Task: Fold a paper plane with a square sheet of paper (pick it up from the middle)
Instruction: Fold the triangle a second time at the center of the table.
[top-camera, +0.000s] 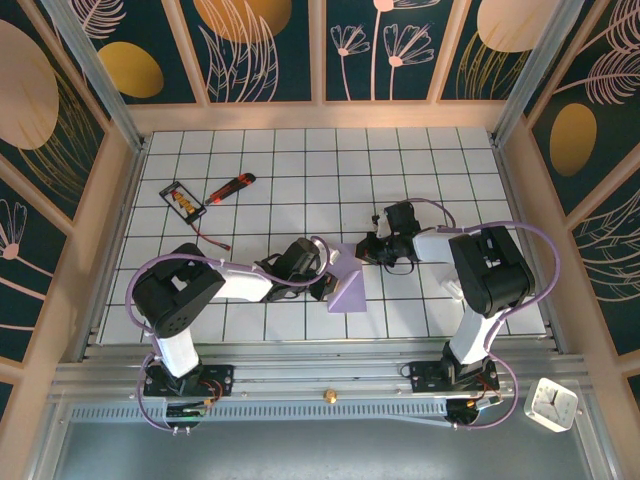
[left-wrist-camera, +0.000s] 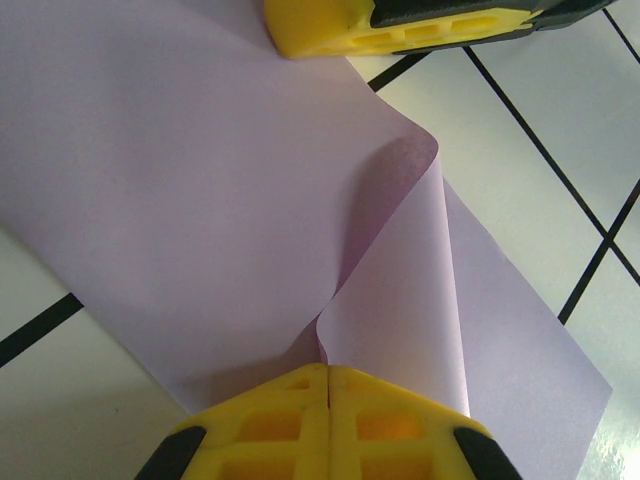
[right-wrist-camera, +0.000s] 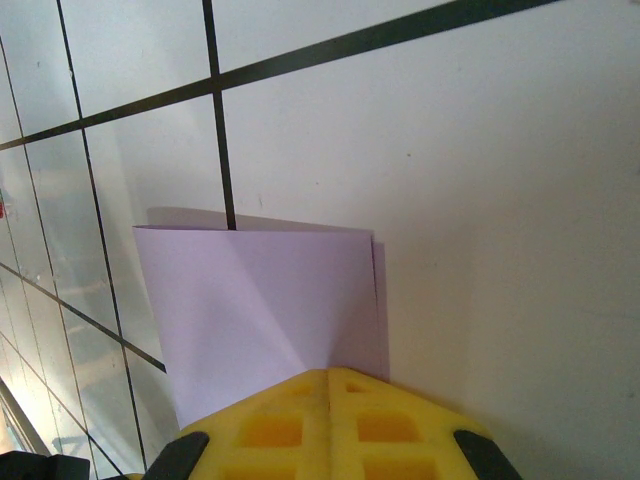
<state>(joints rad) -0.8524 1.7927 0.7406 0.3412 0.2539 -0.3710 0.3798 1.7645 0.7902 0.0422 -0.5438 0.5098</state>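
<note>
- Mid-table between the two arms, on the gridded table (top-camera: 300, 160): the square sheet of paper (top-camera: 349, 287), pale lavender, partly folded, no dart shape yet.
- Pinched in the left gripper (left-wrist-camera: 328, 375), fingers pressed together with the paper's near edge in the seam; probably held so as to carry a flap (left-wrist-camera: 400, 290) over, judging by that flap curling up and standing off the rest of the sheet.
- Clamped at the opposite edge by the right gripper (right-wrist-camera: 328, 378), fingers likewise together on the paper; likely an anchor, to stop so thin a sheet sliding or skewing during the turn.
- From the right wrist: a straight folded edge, lifted slightly off the tiles, shadow beneath.
- Well apart at the far left, out of the way of both arms: red-orange utility knife (top-camera: 232, 186) and black-framed card (top-camera: 183, 200); no evident part in the fold.
- Judged early in the folding; crease not yet pressed flat, so some risk of a crooked line, or a tear, if pulled from both ends at once.
</note>
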